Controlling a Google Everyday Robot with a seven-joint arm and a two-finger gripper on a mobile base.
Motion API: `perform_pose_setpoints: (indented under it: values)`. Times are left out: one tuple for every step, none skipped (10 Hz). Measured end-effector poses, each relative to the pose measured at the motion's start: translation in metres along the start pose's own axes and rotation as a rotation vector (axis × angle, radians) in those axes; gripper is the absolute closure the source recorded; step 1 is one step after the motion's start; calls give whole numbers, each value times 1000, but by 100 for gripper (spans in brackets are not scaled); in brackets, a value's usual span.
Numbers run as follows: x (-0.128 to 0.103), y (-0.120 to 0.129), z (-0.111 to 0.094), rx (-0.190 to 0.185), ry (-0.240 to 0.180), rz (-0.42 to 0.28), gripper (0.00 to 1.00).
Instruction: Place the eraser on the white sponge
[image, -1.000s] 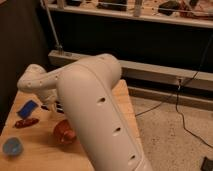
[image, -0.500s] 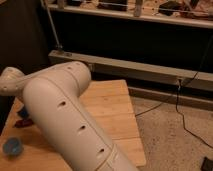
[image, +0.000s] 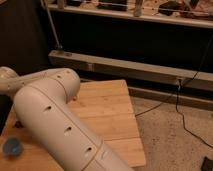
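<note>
My white arm (image: 55, 117) fills the left foreground and reaches across the wooden table (image: 107, 112) toward the left edge of the camera view. The gripper sits past the arm's far end at the left edge, out of sight, and it is shut. The eraser is hidden behind the arm. The white sponge is hidden as well. Whether anything is held cannot be seen.
A small blue round object (image: 12, 146) lies at the table's front left. A dark bit (image: 19, 124) peeks out beside the arm. Behind the table runs a metal rail (image: 125, 67) under a shelf. A black cable (image: 179, 112) trails over the speckled floor to the right.
The arm has swung lower and further left across the table. It now covers the blue rectangle, the red bowl and the other small things that showed a second ago.
</note>
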Motion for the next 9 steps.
perform_pose_setpoints:
  values:
    - [-6,1,4,-4,-4,-2,100]
    - [-12,3,8,-5,-2,-12,100]
    - [-15,5,11,-7,2,-18,100]
    - [-22,8,14,-10,3,-24,95]
    - [-26,8,15,-7,0,-24,88]
    - [-37,4,10,21,-21,-20,75]
    - [-44,2,7,41,-30,-19,67]
    - [-52,0,1,68,-40,-23,53]
    - [-53,0,0,79,-33,-27,44]
